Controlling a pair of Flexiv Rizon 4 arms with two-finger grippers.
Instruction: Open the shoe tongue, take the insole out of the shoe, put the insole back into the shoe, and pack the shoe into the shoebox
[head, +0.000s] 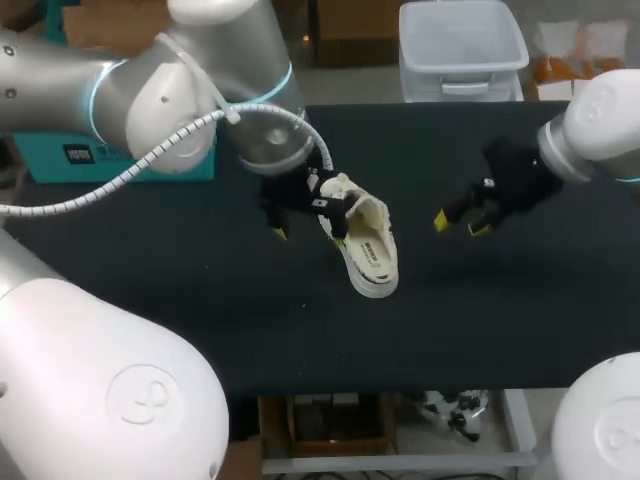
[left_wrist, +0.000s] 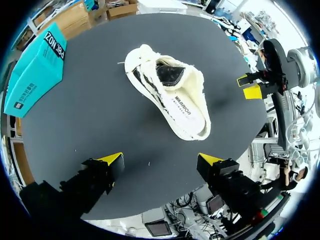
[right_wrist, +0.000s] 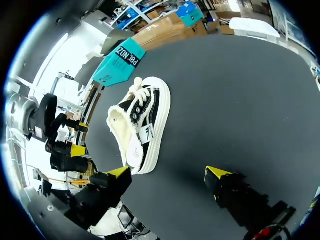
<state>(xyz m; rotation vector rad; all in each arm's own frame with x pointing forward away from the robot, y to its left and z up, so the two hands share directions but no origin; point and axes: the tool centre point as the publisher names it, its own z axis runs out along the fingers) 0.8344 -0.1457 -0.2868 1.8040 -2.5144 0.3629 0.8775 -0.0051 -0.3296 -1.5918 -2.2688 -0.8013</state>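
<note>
A cream and black shoe (head: 366, 243) stands on its sole in the middle of the black table (head: 200, 300), its fleecy opening facing up and the printed insole (head: 373, 251) showing inside. My left gripper (head: 308, 233) hovers open just left of the shoe, nothing between its fingers. In the left wrist view the shoe (left_wrist: 170, 97) lies ahead of the open left gripper (left_wrist: 161, 161). My right gripper (head: 460, 224) stands open to the right of the shoe, apart from it. From the right wrist, the shoe (right_wrist: 140, 122) is ahead of the right gripper (right_wrist: 169, 172), near one fingertip.
The teal shoebox (head: 130, 160) sits at the table's back left, partly hidden by my left arm; it also shows as the teal shoebox (left_wrist: 37, 70) in the left wrist view. Bare black table lies in front of and to the right of the shoe.
</note>
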